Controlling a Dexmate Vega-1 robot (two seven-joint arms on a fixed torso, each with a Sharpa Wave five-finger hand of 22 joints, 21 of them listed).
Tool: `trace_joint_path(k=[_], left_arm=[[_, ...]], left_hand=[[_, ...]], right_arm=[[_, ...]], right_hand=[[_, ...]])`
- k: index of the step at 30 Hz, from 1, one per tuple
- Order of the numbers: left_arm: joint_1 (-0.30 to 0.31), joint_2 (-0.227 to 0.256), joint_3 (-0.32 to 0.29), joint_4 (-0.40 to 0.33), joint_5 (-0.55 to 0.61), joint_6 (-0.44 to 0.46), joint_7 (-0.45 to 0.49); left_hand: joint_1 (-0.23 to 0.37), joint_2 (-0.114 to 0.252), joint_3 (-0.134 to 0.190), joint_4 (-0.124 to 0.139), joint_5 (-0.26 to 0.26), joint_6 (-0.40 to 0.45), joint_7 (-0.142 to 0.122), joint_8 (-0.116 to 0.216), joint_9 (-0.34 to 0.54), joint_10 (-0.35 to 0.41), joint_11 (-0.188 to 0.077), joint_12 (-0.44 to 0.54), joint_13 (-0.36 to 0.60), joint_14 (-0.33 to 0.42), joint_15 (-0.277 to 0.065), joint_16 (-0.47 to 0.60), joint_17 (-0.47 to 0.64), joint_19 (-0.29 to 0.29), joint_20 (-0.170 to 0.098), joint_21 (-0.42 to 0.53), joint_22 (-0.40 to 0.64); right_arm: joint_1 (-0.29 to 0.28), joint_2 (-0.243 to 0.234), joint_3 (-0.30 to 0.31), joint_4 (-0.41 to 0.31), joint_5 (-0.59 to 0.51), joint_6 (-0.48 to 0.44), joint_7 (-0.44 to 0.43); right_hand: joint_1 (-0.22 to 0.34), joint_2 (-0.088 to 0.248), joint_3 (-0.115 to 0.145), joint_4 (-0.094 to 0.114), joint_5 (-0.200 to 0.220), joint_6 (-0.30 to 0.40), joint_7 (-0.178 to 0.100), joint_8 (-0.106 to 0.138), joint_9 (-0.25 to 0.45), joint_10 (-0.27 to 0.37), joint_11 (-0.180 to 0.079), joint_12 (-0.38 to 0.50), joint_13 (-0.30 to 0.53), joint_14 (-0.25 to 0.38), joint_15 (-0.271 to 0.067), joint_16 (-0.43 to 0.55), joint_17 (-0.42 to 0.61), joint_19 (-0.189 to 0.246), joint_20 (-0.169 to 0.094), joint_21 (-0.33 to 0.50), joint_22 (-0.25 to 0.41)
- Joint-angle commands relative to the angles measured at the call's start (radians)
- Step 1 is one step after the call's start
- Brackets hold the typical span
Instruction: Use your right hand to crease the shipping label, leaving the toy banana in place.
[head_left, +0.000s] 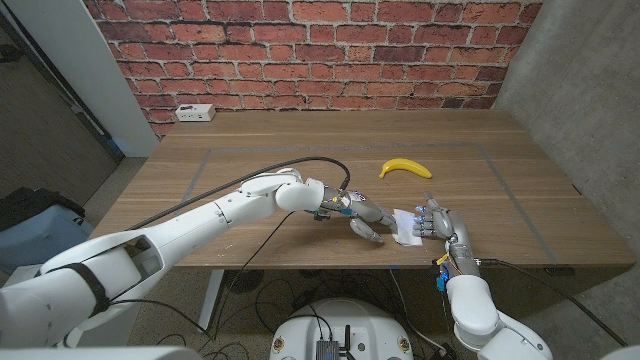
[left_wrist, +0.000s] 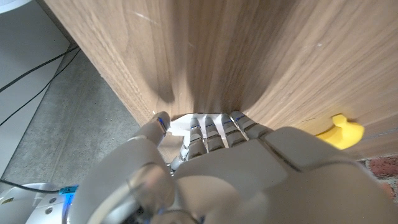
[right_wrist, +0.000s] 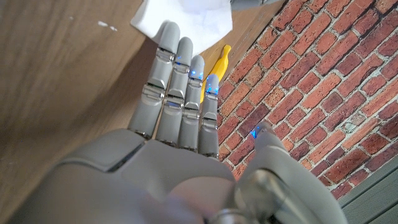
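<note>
The white shipping label (head_left: 405, 228) lies rumpled near the table's front edge, with one part lifted. My left hand (head_left: 364, 218) reaches in from the left and pinches the label's (left_wrist: 176, 127) near edge between thumb and fingers. My right hand (head_left: 438, 222) stands just right of the label with its fingers (right_wrist: 180, 74) straight and close together. Their tips reach the label's (right_wrist: 186, 15) edge and hold nothing. The yellow toy banana (head_left: 405, 168) lies farther back on the table, apart from both hands; it also shows in the wrist views (left_wrist: 339, 132) (right_wrist: 219, 62).
The wooden table's front edge (head_left: 330, 268) runs close below both hands. A white power strip (head_left: 194, 113) sits at the far left by the brick wall. A black cable (head_left: 300, 165) loops over my left forearm.
</note>
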Motion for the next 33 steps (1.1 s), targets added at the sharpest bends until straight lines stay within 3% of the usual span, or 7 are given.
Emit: trace_joint_path(k=[1,4,8,14,21,23,33], left_arm=[[0.044,0.039,-0.043,-0.075,0.069,0.067,0.077],[0.038,0.032,-0.036,-0.061,0.061,0.062,0.059],[0.014,0.009,-0.016,-0.014,0.024,0.043,0.012],[0.019,0.011,-0.021,-0.018,0.022,0.029,0.039],[0.091,0.044,-0.088,-0.03,0.067,-0.032,0.322],[0.111,0.049,-0.105,-0.024,0.086,-0.051,0.41],[0.14,0.044,-0.138,0.032,0.142,-0.16,0.688]], left_hand=[[-0.003,-0.013,-0.009,-0.004,-0.008,0.014,-0.002,0.005,0.002,0.015,0.001,0.007,0.004,0.016,-0.024,0.007,-0.001,0.001,0.023,-0.002,-0.003],[-0.007,-0.016,-0.014,-0.005,-0.009,0.008,0.002,0.001,0.002,0.013,0.002,0.006,0.004,0.018,-0.025,0.005,-0.001,0.002,0.017,-0.002,-0.003],[-0.028,0.0,-0.018,0.01,-0.01,-0.013,0.027,-0.006,0.002,0.016,0.002,0.005,0.004,0.021,-0.03,0.005,0.004,0.004,0.009,-0.003,-0.003],[-0.043,0.017,-0.019,0.017,-0.009,0.025,0.034,0.008,0.002,0.048,-0.002,0.014,0.004,0.043,-0.04,0.007,0.002,0.008,0.006,-0.004,-0.003],[-0.074,0.026,-0.021,-0.007,-0.009,0.217,0.066,0.039,0.009,0.225,0.046,0.058,0.014,0.177,0.01,0.02,0.004,0.062,0.083,0.007,-0.001],[-0.081,0.026,-0.02,-0.016,-0.009,0.274,0.087,0.05,0.013,0.264,0.051,0.068,0.02,0.218,0.014,0.025,0.006,0.073,0.09,0.009,0.002],[-0.107,0.032,-0.022,-0.026,-0.008,0.367,0.106,0.075,0.032,0.395,0.06,0.128,0.058,0.352,0.019,0.058,0.028,0.105,0.08,0.026,0.014]], right_arm=[[0.029,-0.067,-0.018,-0.06,0.01,-0.123,0.027],[0.038,-0.098,-0.018,-0.06,0.026,-0.117,0.065],[0.037,-0.117,-0.013,-0.053,0.052,-0.075,0.096],[0.048,-0.168,-0.02,-0.103,0.047,-0.157,0.115],[0.083,-0.199,-0.041,-0.134,0.039,-0.252,0.12],[0.094,-0.211,-0.046,-0.142,0.038,-0.279,0.126],[0.124,-0.239,-0.059,-0.154,0.046,-0.333,0.13]], right_hand=[[-0.017,-0.004,0.004,0.012,0.0,0.031,0.021,-0.006,-0.012,0.05,-0.002,-0.004,-0.008,0.044,-0.007,0.0,-0.017,0.041,-0.013,0.013,-0.001],[-0.018,-0.005,0.004,0.013,0.001,0.037,0.021,-0.006,-0.015,0.056,-0.001,-0.005,-0.01,0.048,-0.008,-0.002,-0.021,0.04,-0.016,0.012,-0.001],[-0.024,-0.011,0.004,0.016,0.003,0.036,0.023,-0.027,-0.034,0.038,0.001,-0.034,-0.018,0.008,0.006,-0.035,-0.04,-0.034,-0.007,-0.022,0.001],[-0.044,-0.017,-0.004,0.028,0.005,0.004,0.02,-0.064,-0.053,-0.005,0.002,-0.079,-0.02,-0.061,0.008,-0.066,-0.034,-0.11,-0.006,-0.057,0.004],[-0.056,-0.021,-0.009,0.036,0.006,0.005,0.019,-0.071,-0.056,0.002,0.001,-0.084,-0.021,-0.049,-0.004,-0.062,-0.033,-0.104,-0.013,-0.056,0.004],[-0.067,-0.026,-0.015,0.042,0.007,0.016,0.018,-0.071,-0.058,0.02,-0.001,-0.083,-0.021,-0.037,-0.012,-0.059,-0.033,-0.099,-0.015,-0.055,0.004],[-0.089,-0.035,-0.028,0.055,0.011,0.058,0.018,-0.064,-0.057,0.065,-0.001,-0.08,-0.021,0.007,-0.016,-0.043,-0.031,-0.089,-0.025,-0.056,0.004]])
